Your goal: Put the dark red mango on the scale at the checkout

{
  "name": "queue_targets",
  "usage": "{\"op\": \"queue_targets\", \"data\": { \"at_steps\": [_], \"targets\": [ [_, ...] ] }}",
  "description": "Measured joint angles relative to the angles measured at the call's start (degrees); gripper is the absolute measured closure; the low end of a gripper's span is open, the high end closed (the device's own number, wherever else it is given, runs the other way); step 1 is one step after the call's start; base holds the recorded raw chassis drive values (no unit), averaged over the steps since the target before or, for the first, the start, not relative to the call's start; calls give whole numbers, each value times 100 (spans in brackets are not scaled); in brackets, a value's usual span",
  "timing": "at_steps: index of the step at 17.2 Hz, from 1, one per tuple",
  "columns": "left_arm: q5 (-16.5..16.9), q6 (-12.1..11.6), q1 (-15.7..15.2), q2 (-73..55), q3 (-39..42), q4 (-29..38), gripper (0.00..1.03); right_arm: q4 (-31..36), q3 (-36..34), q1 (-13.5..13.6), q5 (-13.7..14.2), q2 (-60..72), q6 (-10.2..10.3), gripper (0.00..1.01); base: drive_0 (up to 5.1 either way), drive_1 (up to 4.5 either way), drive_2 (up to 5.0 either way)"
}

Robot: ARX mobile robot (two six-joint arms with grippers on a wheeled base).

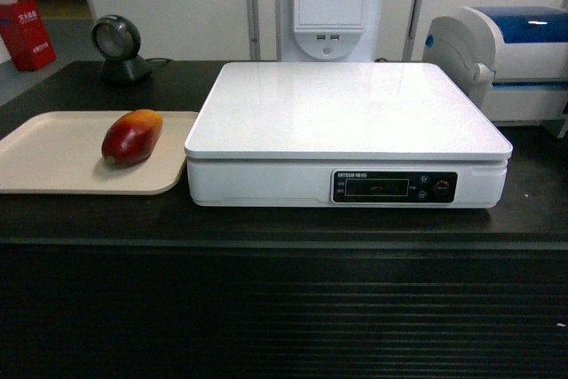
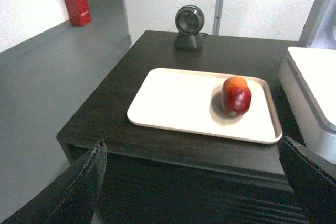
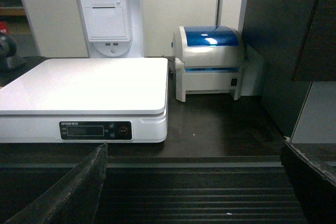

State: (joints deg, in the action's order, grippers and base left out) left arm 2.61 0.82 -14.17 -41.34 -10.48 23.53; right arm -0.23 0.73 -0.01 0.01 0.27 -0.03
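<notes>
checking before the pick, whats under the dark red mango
The dark red mango lies on the beige tray, which sits on the checkout. The contact patch beneath it is hidden.

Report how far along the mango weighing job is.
Nothing looks done yet. The dark red mango lies on the beige tray, left of the scale, whose platform is bare. Nothing is in hand: the left gripper and right gripper are open and short of the checkout. Left to do: grasp the mango, lift it and set it on the scale.

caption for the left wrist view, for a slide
Dark red mango lying on the beige tray, open left gripper short of the checkout.
</notes>
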Motion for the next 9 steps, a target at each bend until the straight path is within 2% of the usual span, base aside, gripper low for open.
{"op": "queue_targets", "data": {
  "at_steps": [3, 5, 6, 9],
  "targets": [
    [345, -2, -179, -822, -210, 634, 5, 0, 0, 0, 0, 0, 0, 3, 0, 0, 0],
    [852, -35, -223, -2323, -767, 1593, 5, 2, 0, 0, 0, 0, 0, 3, 0, 0, 0],
    [1038, -31, -219, -2997, -1145, 1858, 5, 0, 0, 0, 0, 0, 0, 3, 0, 0, 0],
    [1373, -24, 46, -4776, -2315, 1908, 5, 0, 0, 0, -2, 0, 0, 3, 0, 0, 0]
  ]
}}
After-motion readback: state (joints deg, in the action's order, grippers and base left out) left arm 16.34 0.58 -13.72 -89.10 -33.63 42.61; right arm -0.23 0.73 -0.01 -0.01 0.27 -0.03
